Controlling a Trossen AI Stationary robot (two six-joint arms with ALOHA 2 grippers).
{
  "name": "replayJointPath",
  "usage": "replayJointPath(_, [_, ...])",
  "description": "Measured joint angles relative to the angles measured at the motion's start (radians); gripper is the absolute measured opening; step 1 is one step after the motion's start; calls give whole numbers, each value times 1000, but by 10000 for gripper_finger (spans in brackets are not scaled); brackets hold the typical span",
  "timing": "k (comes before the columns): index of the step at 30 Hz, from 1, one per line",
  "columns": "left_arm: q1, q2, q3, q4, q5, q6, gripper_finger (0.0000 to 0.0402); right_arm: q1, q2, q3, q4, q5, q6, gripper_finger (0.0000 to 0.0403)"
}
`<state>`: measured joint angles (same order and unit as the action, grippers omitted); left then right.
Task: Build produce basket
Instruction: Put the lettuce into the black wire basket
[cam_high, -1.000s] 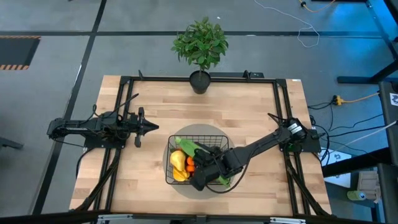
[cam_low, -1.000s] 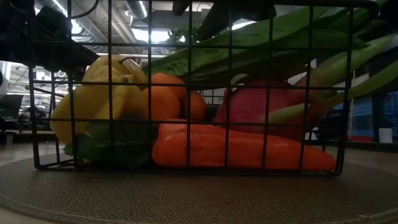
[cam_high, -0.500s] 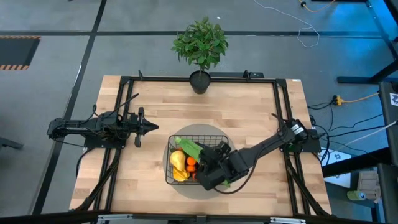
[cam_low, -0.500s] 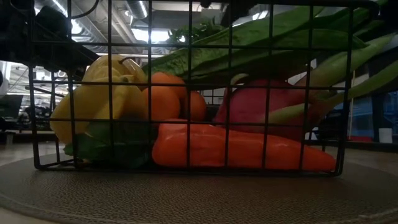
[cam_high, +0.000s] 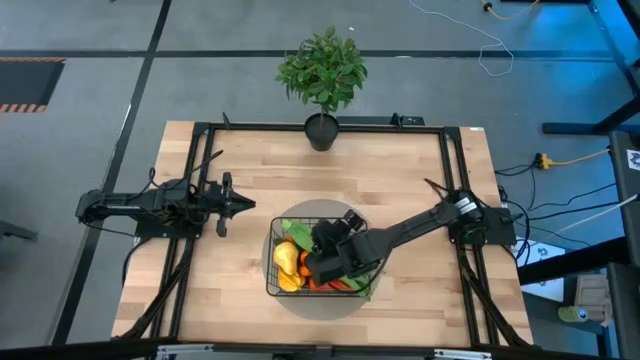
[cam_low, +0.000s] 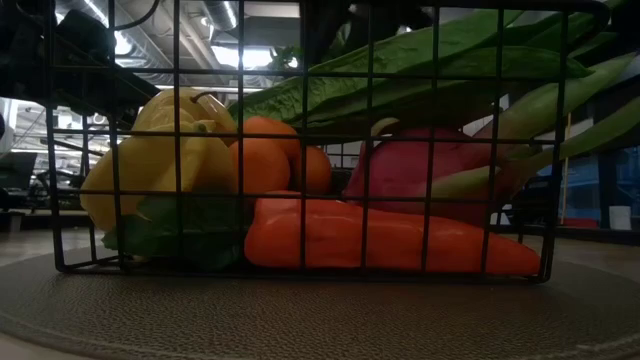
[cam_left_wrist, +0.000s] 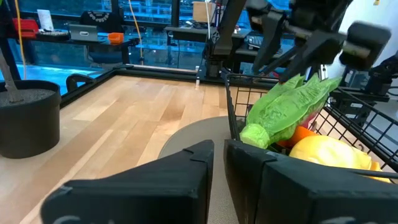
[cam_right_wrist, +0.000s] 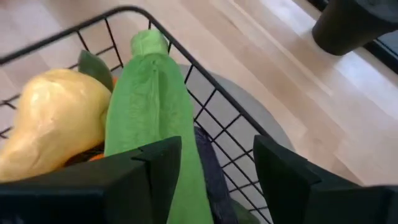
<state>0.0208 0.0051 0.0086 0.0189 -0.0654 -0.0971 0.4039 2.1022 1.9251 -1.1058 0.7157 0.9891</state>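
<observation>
The black wire basket (cam_high: 271, 266) stands on a round grey mat near the table's middle. It holds a yellow pear (cam_right_wrist: 53, 118), a long light-green leafy vegetable (cam_right_wrist: 146, 112), orange tomatoes (cam_low: 265, 160), a long orange piece (cam_low: 380, 240), a pink-red radish (cam_low: 420, 165) and green beans (cam_low: 540, 110). My right gripper (cam_high: 322, 262) hovers open over the basket's middle, its fingers (cam_right_wrist: 155, 168) on either side of a dark purple piece (cam_right_wrist: 208, 162) beside the green vegetable. My left gripper (cam_high: 248, 205) waits shut, left of the basket.
The grey mat (cam_high: 300, 302) rings the basket. A potted plant (cam_high: 322, 70) stands at the table's far edge, its black pot (cam_right_wrist: 360, 25) showing beyond the basket. Bare wood lies to the left, right and far side of the mat.
My right gripper has moved from the basket's near part toward the far edge, and now stands over the basket's middle. The produce and the basket have kept their places.
</observation>
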Motion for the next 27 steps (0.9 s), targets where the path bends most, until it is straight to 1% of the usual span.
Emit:
replayJointPath(7, [0,0,0,0,0,0,27,-29,57,0,72,-69,-72,187])
replayJointPath(11, [0,0,0,0,0,0,21,-35,70,0,87,-104,-78,187])
replayJointPath(18, [0,0,0,0,0,0,11,-35,71,0,98,-109,-78,187])
replayJointPath(27, [0,0,0,0,0,0,1,-36,105,2,120,-121,-105,187])
